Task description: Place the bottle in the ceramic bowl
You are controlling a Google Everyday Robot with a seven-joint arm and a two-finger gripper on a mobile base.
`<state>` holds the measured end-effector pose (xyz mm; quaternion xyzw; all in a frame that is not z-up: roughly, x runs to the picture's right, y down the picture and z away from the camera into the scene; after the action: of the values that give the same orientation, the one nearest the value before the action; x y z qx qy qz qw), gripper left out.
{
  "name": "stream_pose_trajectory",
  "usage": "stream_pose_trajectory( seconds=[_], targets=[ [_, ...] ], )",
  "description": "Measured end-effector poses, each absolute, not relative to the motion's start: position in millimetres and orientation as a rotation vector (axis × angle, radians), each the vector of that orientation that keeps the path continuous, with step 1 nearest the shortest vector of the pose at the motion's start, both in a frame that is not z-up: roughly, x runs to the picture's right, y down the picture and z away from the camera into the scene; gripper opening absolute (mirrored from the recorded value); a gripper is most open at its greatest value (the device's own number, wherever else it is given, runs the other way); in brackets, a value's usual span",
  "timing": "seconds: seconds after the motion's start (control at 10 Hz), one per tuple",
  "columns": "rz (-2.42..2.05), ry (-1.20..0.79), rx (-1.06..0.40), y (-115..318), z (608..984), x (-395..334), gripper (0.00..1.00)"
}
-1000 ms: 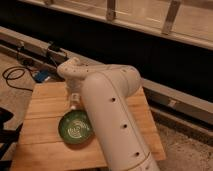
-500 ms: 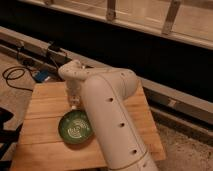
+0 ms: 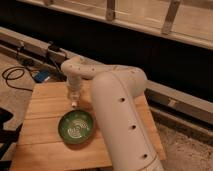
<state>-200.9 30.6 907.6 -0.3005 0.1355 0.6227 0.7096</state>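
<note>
Okay, camera view: it is looking down on a wooden plank desk (image 3: 42, 150) sitting on a rough grey floor (image 3: 192, 150). A thick white arm (image 3: 122, 117) is rising from the lower right, covering much of the right half of the desk. It is bending over and reaching left across the far part.

The arm's end link is pointing straight down. The tool (image 3: 73, 95) is hanging over the far-middle area of the desk, just beyond the far rim of the bowl. The tool is together; whether it is clamped on something thin, I cannot tell.

The bottle (image 3: 74, 103) is showing as a small pale blob right at the tool's lower tip, between the tool and the bowl's far edge. It is sitting outside the bowl; whether it is touching the desk I cannot tell.

The bowl (image 3: 76, 126) is resting on the desk on the near side of the tool. It is round and green, with pale rings inside and a darker rim, and its right side is running just beside the arm.

Behind the desk a pale ledge (image 3: 30, 42) is running along a dark wall (image 3: 150, 55). Black cables (image 3: 12, 75) are looping on the floor to the left, beside a blue thing (image 3: 42, 76). A dark shape (image 3: 4, 125) is poking in at the left edge.
</note>
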Motion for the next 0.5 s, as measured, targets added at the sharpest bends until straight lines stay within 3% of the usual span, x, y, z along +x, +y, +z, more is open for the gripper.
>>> stream_pose_trajectory(
  seconds=[0.3, 0.5],
  targets=[
    [1.36, 0.276, -0.563, -13.8, 867.6, -193.7, 0.0],
    [1.362, 0.316, -0.538, -15.1, 851.1, -175.2, 0.0]
  ],
)
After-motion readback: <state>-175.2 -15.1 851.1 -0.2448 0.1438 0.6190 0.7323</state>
